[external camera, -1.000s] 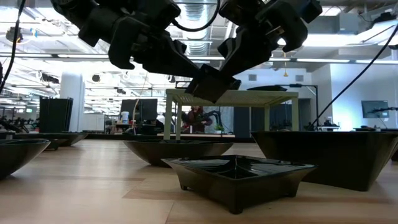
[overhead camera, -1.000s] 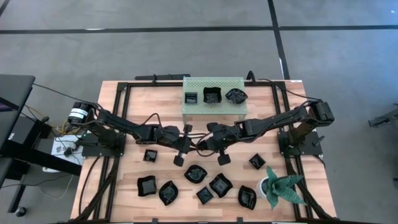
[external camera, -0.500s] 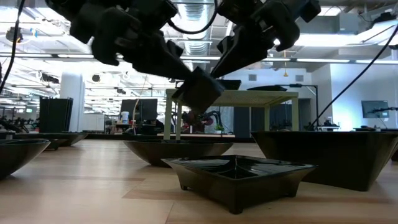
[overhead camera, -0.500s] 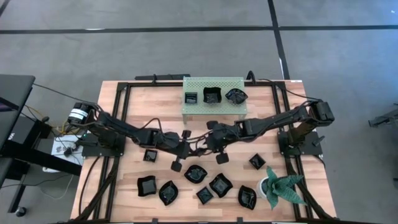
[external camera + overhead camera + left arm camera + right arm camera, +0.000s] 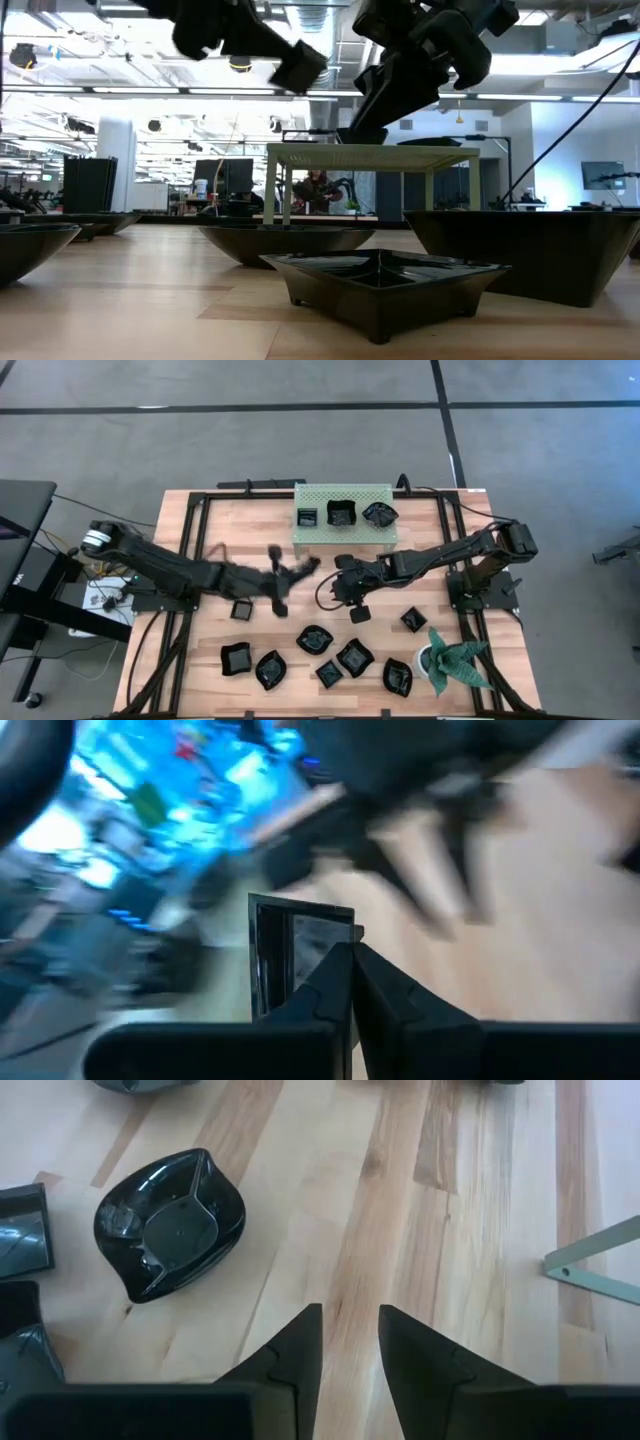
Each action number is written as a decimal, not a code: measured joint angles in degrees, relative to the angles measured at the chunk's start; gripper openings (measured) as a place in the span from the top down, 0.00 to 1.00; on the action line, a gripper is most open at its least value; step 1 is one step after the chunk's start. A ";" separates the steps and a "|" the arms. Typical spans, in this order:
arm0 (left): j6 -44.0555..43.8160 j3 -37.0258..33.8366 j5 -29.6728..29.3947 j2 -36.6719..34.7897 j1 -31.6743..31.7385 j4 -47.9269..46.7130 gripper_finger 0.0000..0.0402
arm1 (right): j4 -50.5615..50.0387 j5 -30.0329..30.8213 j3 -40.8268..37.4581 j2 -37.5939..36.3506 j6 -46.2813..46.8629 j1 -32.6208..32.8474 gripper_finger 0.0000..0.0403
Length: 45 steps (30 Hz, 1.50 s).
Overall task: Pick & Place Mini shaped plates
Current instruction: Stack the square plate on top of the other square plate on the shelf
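While the left claw (image 5: 352,982) grips a square plate (image 5: 300,950), the right claw (image 5: 350,1342) gapes empty.

glossy black mini plates (image 5: 355,657) on pale wood table (image 5: 215,535), beside green perforated rack (image 5: 345,527).

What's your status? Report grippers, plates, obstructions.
Left gripper raised mid-table, jaws shut on a square plate. Right gripper beside it, jaws open, empty. Three plates on the green rack; nothing blocking it.
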 joint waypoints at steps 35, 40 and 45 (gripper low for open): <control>-5.47 -0.02 5.86 7.93 28.16 7.75 0.98 | -0.57 -0.13 0.00 0.00 -0.63 -0.02 0.76; -5.47 -0.02 5.81 7.99 28.17 7.70 0.95 | -0.57 -0.13 0.00 0.00 -0.63 -0.02 0.76; -5.47 -0.02 5.81 7.99 28.16 7.69 0.91 | -0.57 -0.13 -0.02 0.00 -0.63 0.00 0.76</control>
